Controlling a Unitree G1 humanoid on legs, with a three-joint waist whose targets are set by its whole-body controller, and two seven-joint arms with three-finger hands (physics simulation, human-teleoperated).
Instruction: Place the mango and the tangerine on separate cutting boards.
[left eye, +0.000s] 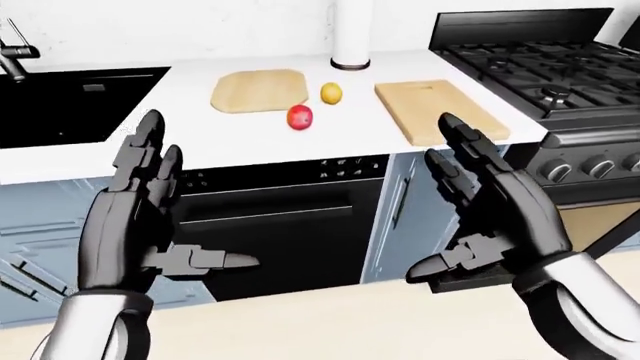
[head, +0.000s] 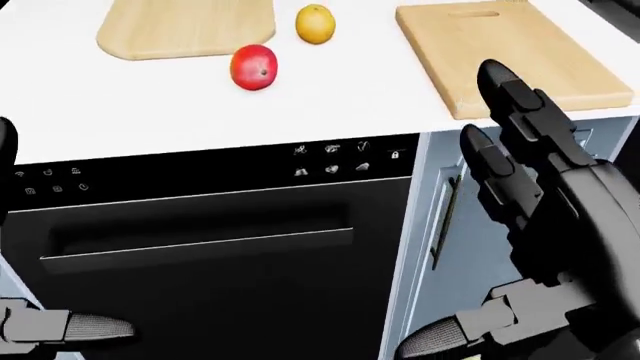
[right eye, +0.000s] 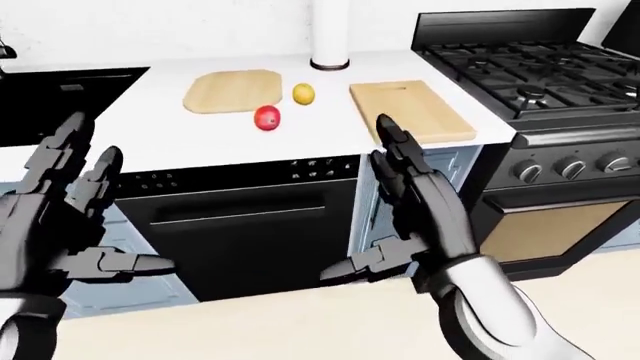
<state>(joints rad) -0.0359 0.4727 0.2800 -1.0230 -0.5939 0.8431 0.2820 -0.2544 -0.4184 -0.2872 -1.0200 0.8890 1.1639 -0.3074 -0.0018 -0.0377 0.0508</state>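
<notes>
A red mango and a yellow-orange tangerine lie on the white counter, between two wooden cutting boards. The rounded board is to their left, the rectangular board to their right. Neither fruit is on a board. My left hand and right hand are both open and empty, held up below the counter edge, well short of the fruit.
A black sink with a faucet sits at the left. A gas stove with knobs stands at the right. A black dishwasher is under the counter. A white cylinder stands behind the fruit.
</notes>
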